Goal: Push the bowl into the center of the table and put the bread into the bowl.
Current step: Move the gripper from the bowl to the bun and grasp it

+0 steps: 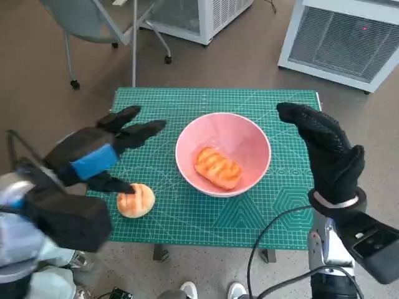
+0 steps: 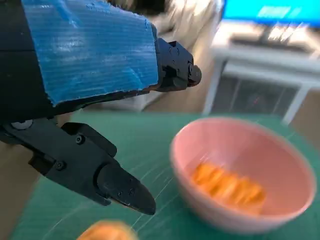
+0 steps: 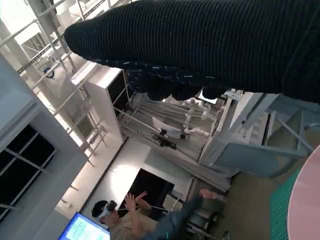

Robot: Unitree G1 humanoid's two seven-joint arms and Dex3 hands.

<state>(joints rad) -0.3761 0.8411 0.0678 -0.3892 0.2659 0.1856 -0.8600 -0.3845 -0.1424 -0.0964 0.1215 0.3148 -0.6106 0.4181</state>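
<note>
Bowl (image 1: 223,153): one, pink, on the green mat (image 1: 212,205) that covers the counter, near the mat's middle. Bread: two pieces. One bread piece (image 1: 217,167), orange-brown and ridged, lies inside the bowl on its floor. A second, round bun (image 1: 135,200) lies on the mat near the front edge, to the left of the bowl and apart from it.

Left robot hand (image 1: 100,156): raised over the mat's left part, above and just behind the bun, fingers spread apart, holding nothing. The left wrist view shows the black fingertips (image 2: 125,190) clear of the bowl rim.

Right robot hand (image 1: 324,149): raised at the mat's right edge, beside the bowl without touching it, fingers extended and held together, holding nothing.

One person (image 3: 150,220) with raised hands appears in the right wrist view.
</note>
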